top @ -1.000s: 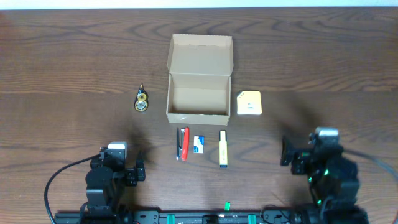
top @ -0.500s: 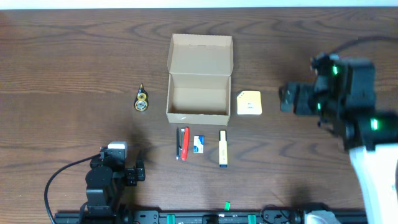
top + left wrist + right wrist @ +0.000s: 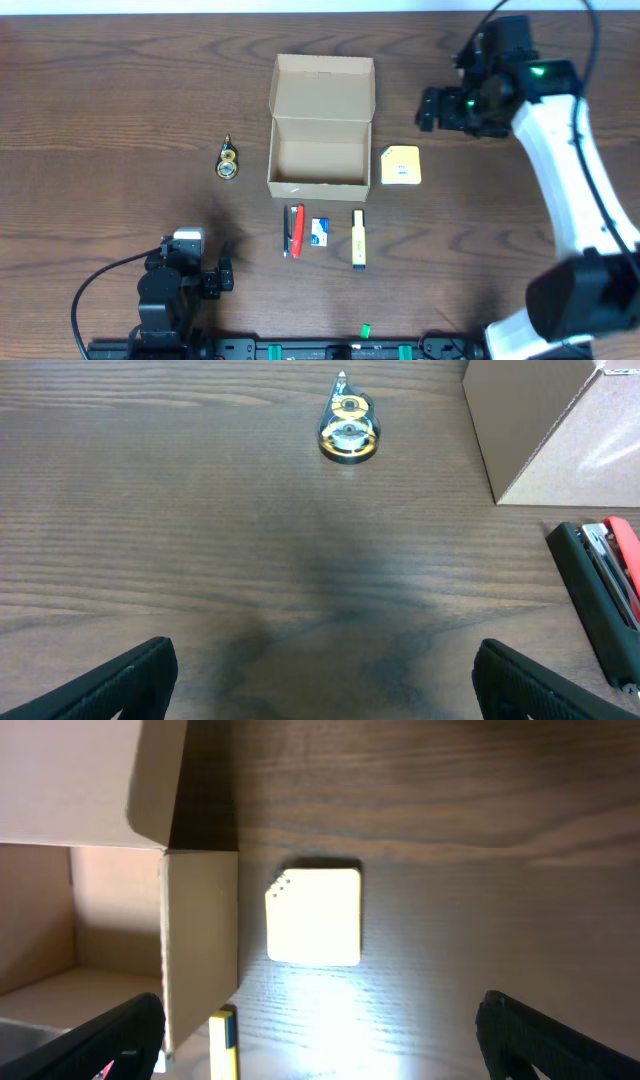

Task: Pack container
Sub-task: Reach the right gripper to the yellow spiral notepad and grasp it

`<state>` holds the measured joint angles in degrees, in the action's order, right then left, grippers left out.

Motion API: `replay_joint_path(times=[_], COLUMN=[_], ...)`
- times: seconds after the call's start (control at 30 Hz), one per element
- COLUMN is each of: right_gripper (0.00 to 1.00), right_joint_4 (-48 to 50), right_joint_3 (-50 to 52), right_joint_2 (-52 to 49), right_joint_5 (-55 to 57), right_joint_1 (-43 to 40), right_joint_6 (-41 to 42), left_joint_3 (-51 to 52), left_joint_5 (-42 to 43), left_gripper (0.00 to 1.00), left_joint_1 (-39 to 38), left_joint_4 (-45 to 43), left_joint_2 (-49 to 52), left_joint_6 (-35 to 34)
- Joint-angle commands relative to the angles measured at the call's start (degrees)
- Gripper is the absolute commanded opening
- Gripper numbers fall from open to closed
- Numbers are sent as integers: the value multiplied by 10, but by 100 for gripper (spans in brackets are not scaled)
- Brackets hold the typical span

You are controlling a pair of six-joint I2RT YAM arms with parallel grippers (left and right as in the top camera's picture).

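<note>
Your right fingers (image 3: 100,1055), wide and empty, have swung out over the yellow note pad (image 3: 315,915), so packing the container (image 3: 320,183) likely starts here.

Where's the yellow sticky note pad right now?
In the overhead view, the sticky note pad lies just right of the open cardboard box, up and to the right of the yellow highlighter.

Matt cardboard container (image 3: 320,125) — wood-grain table (image 3: 120,90)

Camera layout
Overhead straight down; left wrist low toward the container (image 3: 530,420); right wrist off to its right
</note>
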<state>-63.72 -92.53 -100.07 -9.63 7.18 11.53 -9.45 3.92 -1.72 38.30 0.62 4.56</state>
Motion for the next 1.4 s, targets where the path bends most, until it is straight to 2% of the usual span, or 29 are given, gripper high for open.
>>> replay_joint_path(times=[0.0,0.23,0.8,1.37], right_gripper=[99,99,99,99], right_joint_4=[14,23,25,52], right_joint_3=[-10,-10,-9,-5], right_joint_2=[-28,-78,-189,-254], right_joint_5=[-7,-5,94,99], right_joint_1=[20,27,90,94], right_joint_6=[-4,-26,19,39], left_joint_3=[3,3,3,3], left_joint_5=[2,1,1,1], left_gripper=[95,95,95,95], left_joint_1=[-2,-2,-2,-2], left_joint_4=[5,5,5,5], left_joint_2=[-4,-4,-4,-4], left_joint_6=[6,6,6,6])
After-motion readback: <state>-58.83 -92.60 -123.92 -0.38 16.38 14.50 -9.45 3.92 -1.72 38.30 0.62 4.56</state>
